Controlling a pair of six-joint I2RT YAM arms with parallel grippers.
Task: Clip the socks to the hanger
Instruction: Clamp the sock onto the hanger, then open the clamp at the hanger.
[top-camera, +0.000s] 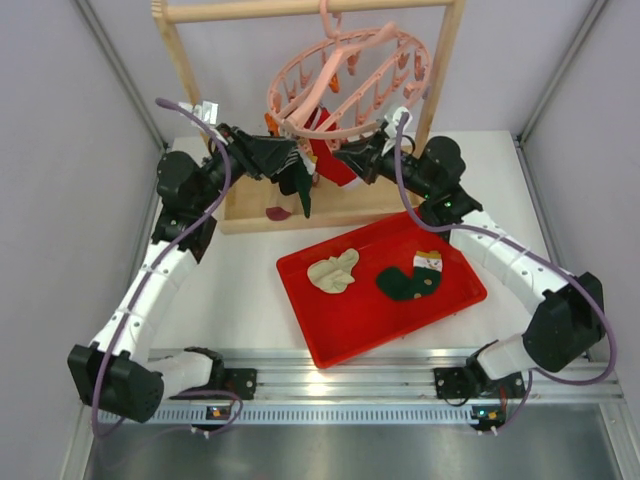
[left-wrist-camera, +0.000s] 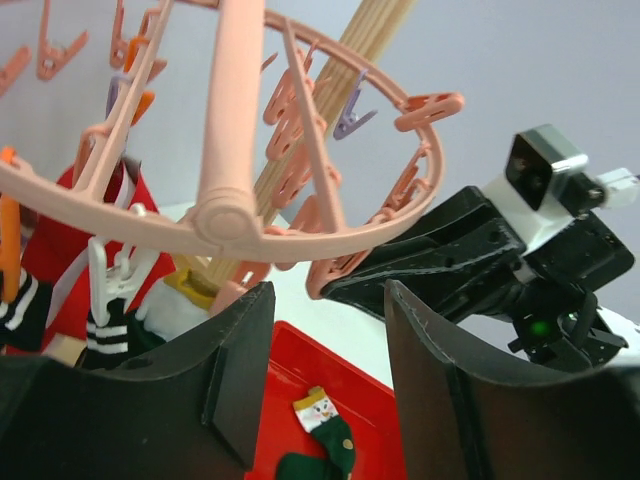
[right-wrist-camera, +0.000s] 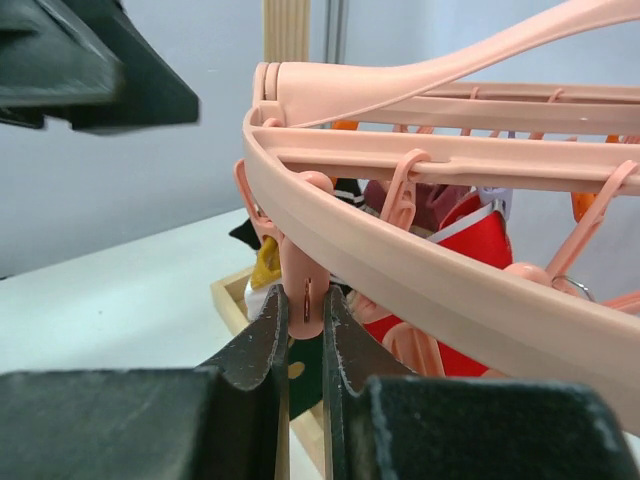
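The pink round hanger (top-camera: 345, 75) hangs by its hook from the wooden rack, tilted. A red sock (top-camera: 330, 150) and a dark sock (top-camera: 298, 188) hang from its pegs. My right gripper (right-wrist-camera: 305, 310) is shut on a pink peg (right-wrist-camera: 305, 280) under the hanger's ring (right-wrist-camera: 430, 275). My left gripper (left-wrist-camera: 330, 300) stands open just below the ring's hub (left-wrist-camera: 225, 215), with nothing between its fingers. In the top view both grippers, left (top-camera: 293, 162) and right (top-camera: 340, 158), are apart under the hanger. A cream sock (top-camera: 333, 272) and a green sock with a snowman cuff (top-camera: 410, 280) lie in the red tray (top-camera: 350, 335).
The wooden rack (top-camera: 180, 60) stands at the back on a flat base (top-camera: 240, 215); a small dark red piece (top-camera: 278, 212) lies on it. Grey walls close off both sides. The right arm's black body (left-wrist-camera: 460, 260) sits close in front of the left gripper.
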